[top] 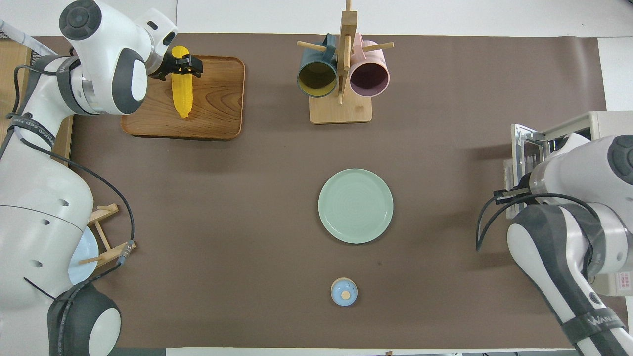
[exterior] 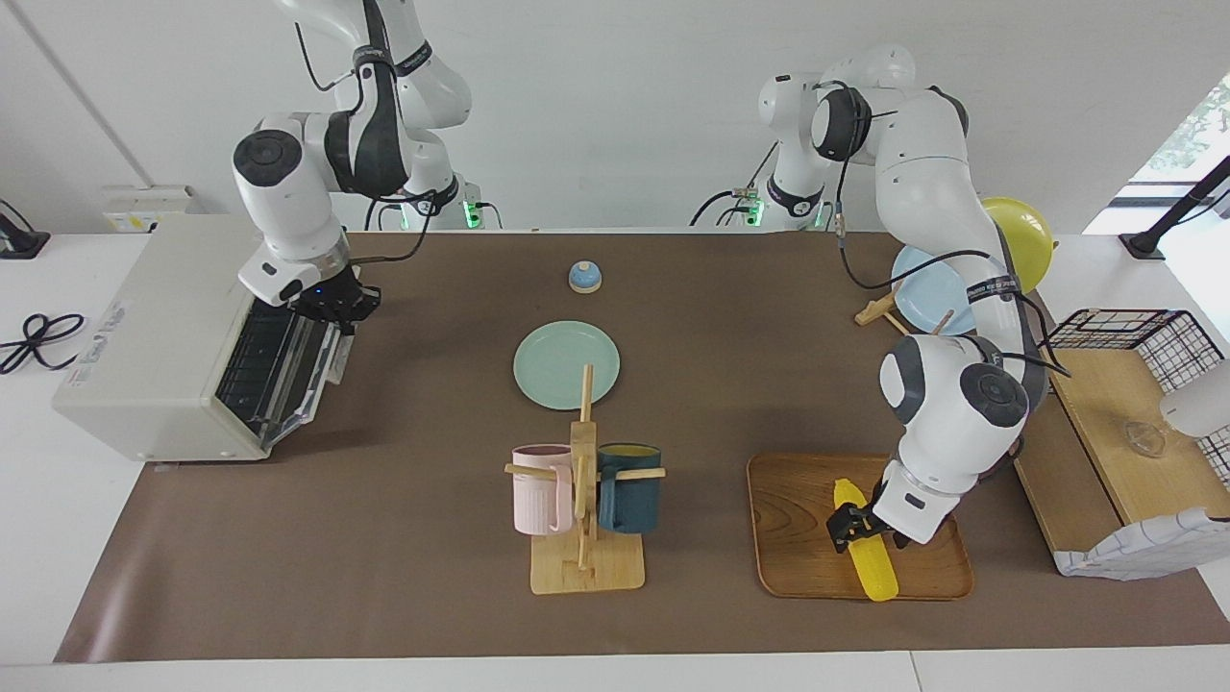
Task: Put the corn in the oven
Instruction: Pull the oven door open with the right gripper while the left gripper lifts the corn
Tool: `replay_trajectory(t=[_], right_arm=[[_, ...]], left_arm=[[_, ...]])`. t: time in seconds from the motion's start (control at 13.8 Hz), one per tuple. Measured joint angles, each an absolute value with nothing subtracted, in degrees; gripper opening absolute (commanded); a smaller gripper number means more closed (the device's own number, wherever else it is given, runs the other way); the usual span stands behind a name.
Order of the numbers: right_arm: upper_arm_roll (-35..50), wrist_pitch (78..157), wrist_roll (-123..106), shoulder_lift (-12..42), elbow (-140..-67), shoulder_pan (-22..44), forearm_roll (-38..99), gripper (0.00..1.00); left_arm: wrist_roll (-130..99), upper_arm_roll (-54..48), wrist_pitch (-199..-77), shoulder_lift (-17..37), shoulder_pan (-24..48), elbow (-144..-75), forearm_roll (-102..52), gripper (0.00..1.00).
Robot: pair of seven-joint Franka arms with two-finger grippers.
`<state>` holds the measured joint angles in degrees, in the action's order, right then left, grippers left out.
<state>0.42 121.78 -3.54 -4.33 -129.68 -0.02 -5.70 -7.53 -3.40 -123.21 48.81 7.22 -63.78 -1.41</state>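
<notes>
The yellow corn (exterior: pixel 878 569) (top: pixel 182 96) lies on a wooden tray (exterior: pixel 798 524) (top: pixel 217 106) toward the left arm's end of the table. My left gripper (exterior: pixel 851 529) (top: pixel 183 66) is down at the cob, open, with a finger on each side of it. The off-white oven (exterior: pixel 144 336) (top: pixel 601 121) stands at the right arm's end. Its glass door (exterior: pixel 322 360) (top: pixel 518 148) hangs partly dropped, showing the wire rack (exterior: pixel 258 370). My right gripper (exterior: pixel 332 309) is shut on the door's bar handle.
A wooden mug rack (exterior: pixel 583 509) with a pink and a dark blue mug stands beside the tray. Nearer the robots lie a green plate (exterior: pixel 566 364) and a small blue bell (exterior: pixel 584 277). A plate stand (exterior: pixel 927 288) and a wire-basket shelf (exterior: pixel 1115 423) flank the left arm.
</notes>
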Motion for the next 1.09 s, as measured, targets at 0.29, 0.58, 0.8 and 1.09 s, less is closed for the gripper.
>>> replay_trajectory(t=[0.29, 0.58, 0.8, 1.09], right_arm=[[0.87, 131.85, -2.03, 0.36, -133.54, 1.21, -5.16, 0.0], [0.95, 136.09, -0.77, 4.84, -134.07, 1.19, -5.21, 0.0], [0.77, 135.77, 0.81, 5.0, -133.61, 1.74, -5.96, 0.0], [0.0, 130.65, 7.97, 4.81, -128.9, 7.88, -5.12, 0.06]], left_arm=[[-7.38, -3.41, -124.52, 49.09, 7.22, -63.78, -1.23, 0.99], [-7.29, -3.41, -125.16, 49.71, 7.22, -63.8, -1.21, 0.44], [-7.27, -3.41, -125.09, 49.72, 7.2, -63.79, -1.2, 0.0], [-7.25, -3.63, -122.33, 48.67, 7.2, -63.14, -1.32, 0.0]])
